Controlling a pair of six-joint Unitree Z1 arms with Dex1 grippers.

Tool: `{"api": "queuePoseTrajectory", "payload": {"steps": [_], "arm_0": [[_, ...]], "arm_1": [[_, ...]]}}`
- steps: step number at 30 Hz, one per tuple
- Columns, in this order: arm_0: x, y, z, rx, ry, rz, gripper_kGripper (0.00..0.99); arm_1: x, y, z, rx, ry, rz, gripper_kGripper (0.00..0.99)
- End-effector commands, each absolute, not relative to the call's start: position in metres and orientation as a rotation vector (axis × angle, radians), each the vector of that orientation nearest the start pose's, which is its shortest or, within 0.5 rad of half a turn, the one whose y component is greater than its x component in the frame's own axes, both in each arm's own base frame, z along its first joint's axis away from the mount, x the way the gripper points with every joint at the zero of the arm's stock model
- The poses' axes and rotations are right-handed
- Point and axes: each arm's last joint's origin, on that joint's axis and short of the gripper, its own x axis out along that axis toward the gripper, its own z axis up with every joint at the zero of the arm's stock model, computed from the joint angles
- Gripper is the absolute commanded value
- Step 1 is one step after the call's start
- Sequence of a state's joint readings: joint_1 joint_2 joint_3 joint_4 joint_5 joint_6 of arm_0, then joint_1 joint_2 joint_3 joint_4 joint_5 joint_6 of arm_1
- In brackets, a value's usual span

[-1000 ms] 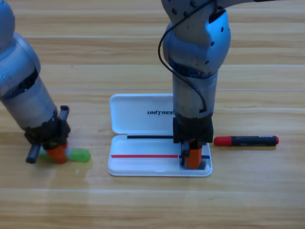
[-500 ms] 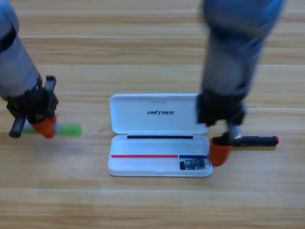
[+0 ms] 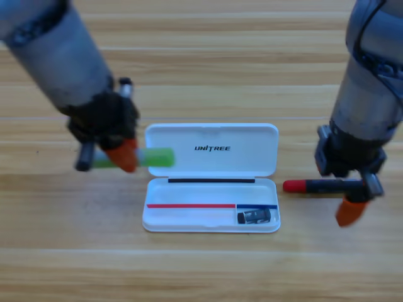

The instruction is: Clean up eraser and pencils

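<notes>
The pale green pencil (image 3: 154, 157) hangs level just above the table, its bright end over the left edge of the white case's lid (image 3: 245, 160). My left gripper (image 3: 124, 155) is shut on it. The small dark eraser (image 3: 254, 216) lies in the right end of the case's tray (image 3: 189, 221). To the right of the case the black pencil with the red cap (image 3: 315, 185) rests on the table. My right gripper (image 3: 350, 211) points down at that pencil's right end and hides it.
The white case stands open at the table's middle, lid towards the back. Both grey arms come in from the upper corners and cover the table at the left and right edges.
My left gripper has carried the green pencil up and right to the case's lid. My right gripper has moved right, from the case's corner to the black pencil's far end.
</notes>
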State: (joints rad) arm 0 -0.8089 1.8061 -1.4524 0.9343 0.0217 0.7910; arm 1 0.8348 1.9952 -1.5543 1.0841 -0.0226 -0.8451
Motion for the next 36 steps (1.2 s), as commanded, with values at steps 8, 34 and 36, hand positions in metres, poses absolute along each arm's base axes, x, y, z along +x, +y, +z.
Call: {"api": "queuePoseTrajectory", "payload": {"steps": [8,34,36], "arm_0": [[0.247,-0.312,0.228,1.182,1.052,-1.272,0.000],[0.262,-0.337,0.195,1.182,1.076,-1.279,0.000],[0.262,-0.337,0.195,1.183,1.077,-1.274,0.000]], "arm_1": [[0.327,0.262,0.173,-1.314,1.228,1.198,0.899],[0.327,0.251,0.177,-1.336,1.218,1.249,0.000],[0.326,0.251,0.182,-1.333,1.212,1.244,0.000]]}}
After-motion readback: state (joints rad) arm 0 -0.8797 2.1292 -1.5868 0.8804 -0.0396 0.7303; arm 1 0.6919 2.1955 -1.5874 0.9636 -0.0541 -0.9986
